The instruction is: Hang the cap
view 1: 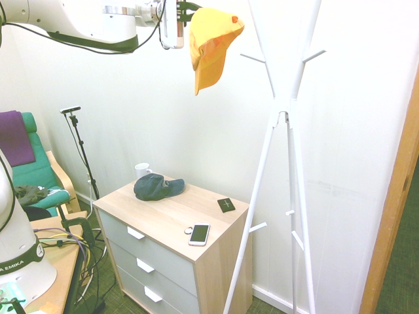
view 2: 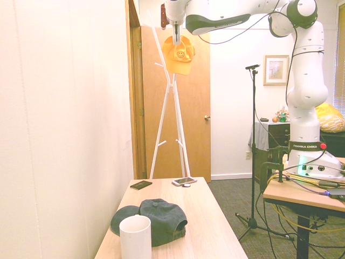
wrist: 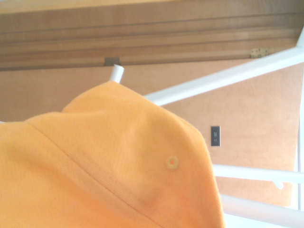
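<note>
The setting is a room with pale walls, a wooden door, and a light-wood drawer unit (view 1: 171, 221) standing beside a white coat stand (view 1: 281, 118). The cap (view 1: 211, 42) is one orange-yellow fabric baseball cap; it hangs in the air high up, just beside the upper prongs of the coat stand, with its brim pointing down and a smiley face visible on the front in the second exterior view. It appears light and soft: the crown sags under its own weight, while the brim holds its shape and is judged the stiffest part. The gripper (view 1: 186, 8) is closed on the cap's upper edge, at the crown's rear rim, and points level; this hold leaves the crown opening free to drop over a prong. In the wrist view a white prong tip (wrist: 116, 73) shows just past the cap fabric. Count of other items: one dark blue-grey cap (view 1: 157, 187), one white mug (view 1: 142, 170), one smartphone (view 1: 199, 233), and one small dark square object (view 1: 226, 205), all lying on the drawer unit, well below the held cap. One green armchair (view 1: 36, 171) stands at the far side.
</note>
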Robot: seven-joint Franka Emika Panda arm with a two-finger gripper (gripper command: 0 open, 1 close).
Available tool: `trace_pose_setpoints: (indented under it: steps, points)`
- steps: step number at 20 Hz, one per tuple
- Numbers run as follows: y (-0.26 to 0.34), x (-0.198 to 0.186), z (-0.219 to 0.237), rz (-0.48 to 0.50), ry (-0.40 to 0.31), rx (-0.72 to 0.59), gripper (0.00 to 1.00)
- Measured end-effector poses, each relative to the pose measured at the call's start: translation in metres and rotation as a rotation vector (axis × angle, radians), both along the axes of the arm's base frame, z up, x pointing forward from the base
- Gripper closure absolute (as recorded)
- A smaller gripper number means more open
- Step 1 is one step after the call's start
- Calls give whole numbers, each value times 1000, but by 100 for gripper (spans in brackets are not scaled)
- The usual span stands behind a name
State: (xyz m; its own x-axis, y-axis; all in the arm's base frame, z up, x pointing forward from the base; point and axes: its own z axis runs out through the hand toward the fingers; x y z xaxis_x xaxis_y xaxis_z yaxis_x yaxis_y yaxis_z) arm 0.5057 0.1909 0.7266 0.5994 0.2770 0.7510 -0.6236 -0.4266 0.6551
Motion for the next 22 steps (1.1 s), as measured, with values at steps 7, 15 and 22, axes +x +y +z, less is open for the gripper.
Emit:
trace_pose_setpoints:
  steps: [7, 15, 22]
  points:
    - [-34, 40, -46, -9, 41, 40, 0]
    - [-57, 44, -120, -10, 74, 55, 0]
    - [-60, 36, -114, -13, 64, 65, 0]
